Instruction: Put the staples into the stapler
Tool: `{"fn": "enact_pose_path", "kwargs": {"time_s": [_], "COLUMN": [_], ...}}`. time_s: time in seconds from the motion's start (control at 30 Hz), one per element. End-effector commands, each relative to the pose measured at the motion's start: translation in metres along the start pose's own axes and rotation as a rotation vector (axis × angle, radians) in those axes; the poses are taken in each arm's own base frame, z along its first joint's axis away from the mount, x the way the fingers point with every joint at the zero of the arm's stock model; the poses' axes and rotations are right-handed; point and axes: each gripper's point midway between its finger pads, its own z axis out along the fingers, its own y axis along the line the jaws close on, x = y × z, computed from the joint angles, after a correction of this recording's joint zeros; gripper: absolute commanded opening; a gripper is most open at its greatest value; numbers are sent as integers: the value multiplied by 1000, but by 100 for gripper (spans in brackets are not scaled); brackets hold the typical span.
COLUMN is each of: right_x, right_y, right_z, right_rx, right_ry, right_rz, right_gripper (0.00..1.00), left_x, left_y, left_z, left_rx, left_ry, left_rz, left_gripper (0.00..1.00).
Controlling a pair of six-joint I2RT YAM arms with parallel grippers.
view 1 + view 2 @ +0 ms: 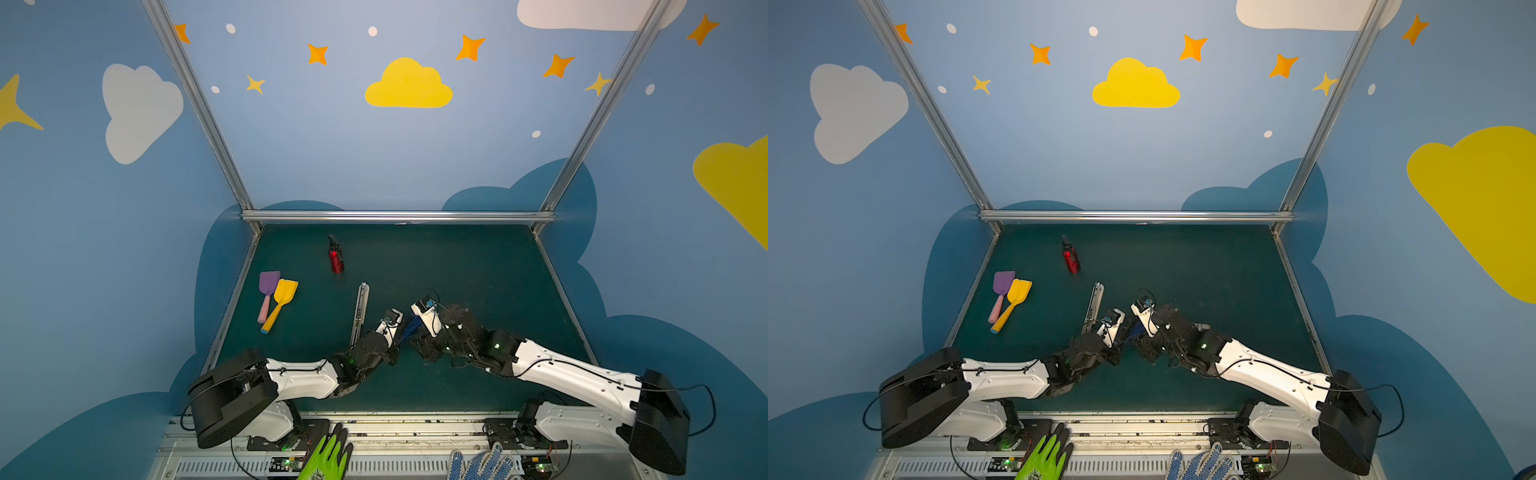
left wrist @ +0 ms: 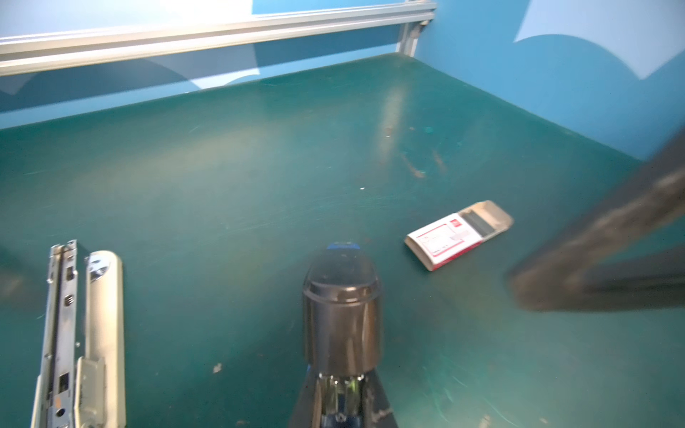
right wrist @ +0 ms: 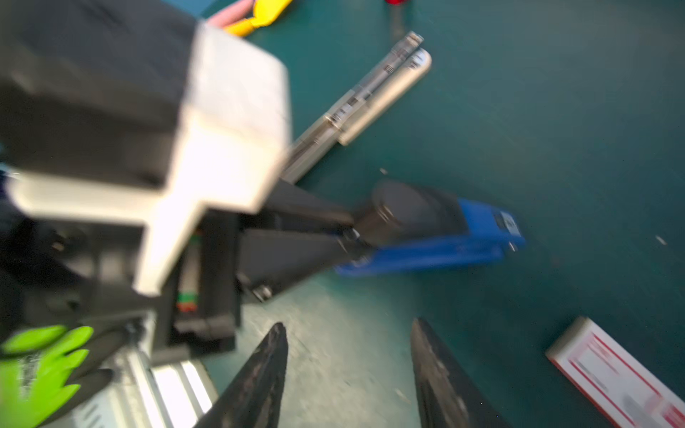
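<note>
Both top views put your left gripper (image 1: 400, 337) at the blue stapler (image 1: 409, 328) toward the table's (image 1: 457, 266) front edge; the left wrist view shows it pinching the stapler's rear, the staples box (image 2: 457, 234) lying apart; the right wrist view shows your right gripper (image 3: 348, 326) spread and empty, the staples box near one finger.

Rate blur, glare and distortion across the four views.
Right wrist view: mild motion blur softens the blue stapler and staple box. Left wrist view: mostly sharp, glare streak on the table. In both top views: wide-angle bending, dim table, no blur.
</note>
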Motion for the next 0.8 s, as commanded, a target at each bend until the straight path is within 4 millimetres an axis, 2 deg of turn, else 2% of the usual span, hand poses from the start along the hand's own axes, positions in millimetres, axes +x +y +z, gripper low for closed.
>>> {"fn": "enact_pose_path", "kwargs": {"time_s": [0.0,0.13,0.4,0.6,0.7,0.77], "right_x": [17,25,24,25,24,22], "right_y": [-26,-54,-69,-75,-79,-82], "right_z": [-6,-10,-15,-11,-8,-6], "right_rx": [76,164,205,225,240,260], "right_ry": [1,-46,-90,-78,-69,-56], "right_rz": [49,165,212,231,250,270], "right_gripper": [54,53,53,53,53,53], "left_x": [-23,-14,14,40,47,49], "left_y": [7,7,-1,0,-2,-6], "left_z": [10,30,59,61,59,56], "left_rx": [-72,-114,-138,-155,-156,-147], "left_ry": [-88,-64,0,61,82,88], "left_rz": [-42,-42,-45,-60,-66,-61], "left_gripper": [4,4,7,10,17,26]}}
